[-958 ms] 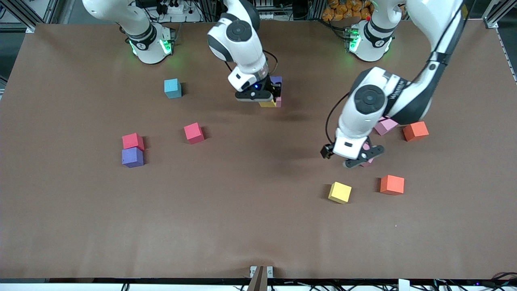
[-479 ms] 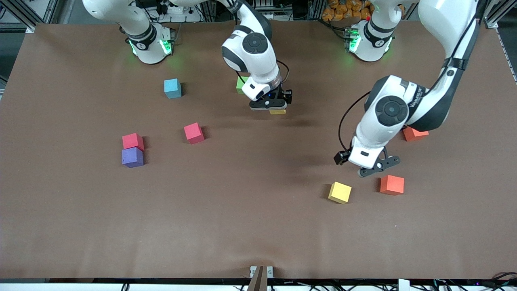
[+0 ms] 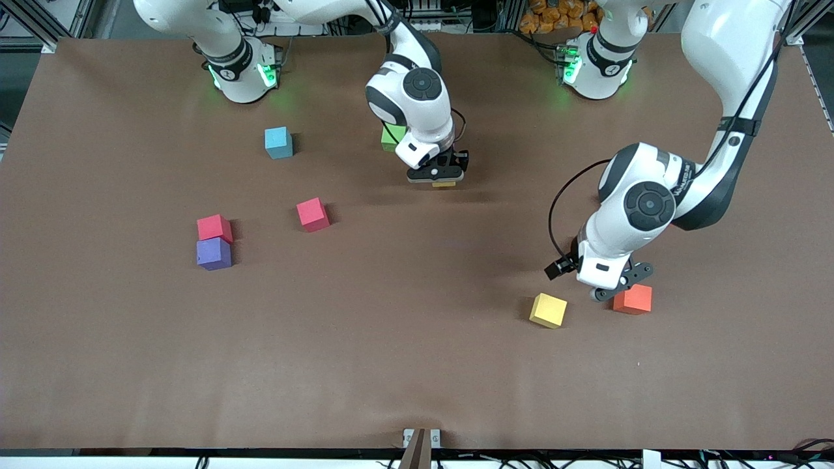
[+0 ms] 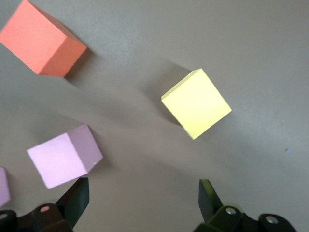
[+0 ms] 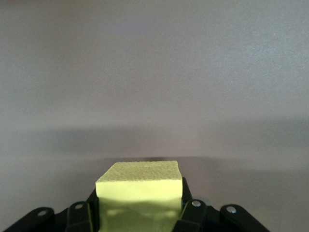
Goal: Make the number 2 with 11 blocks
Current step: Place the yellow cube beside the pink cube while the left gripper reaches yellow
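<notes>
Carrying is my step: my right gripper [image 3: 435, 177] clenches a yellow foam cube [image 5: 140, 193] above bare table, needing a set-down spot, while my left gripper [image 3: 612, 291], jaws spread, hangs over bare table beside the orange foam cube [image 3: 633, 299].

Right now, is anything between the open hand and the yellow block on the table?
Nothing visible. The left gripper hangs open over bare table beside the orange block; the loose yellow block lies just toward the right arm's end, with only bare table between.

- Brown table [image 3: 417, 365], matte.
- Resting on it: blue cube [image 3: 278, 142], red cubes [image 3: 313, 213], purple cube [image 3: 214, 253], green cube [image 3: 389, 137], yellow cube [image 3: 548, 310], orange cube [image 3: 633, 299].
</notes>
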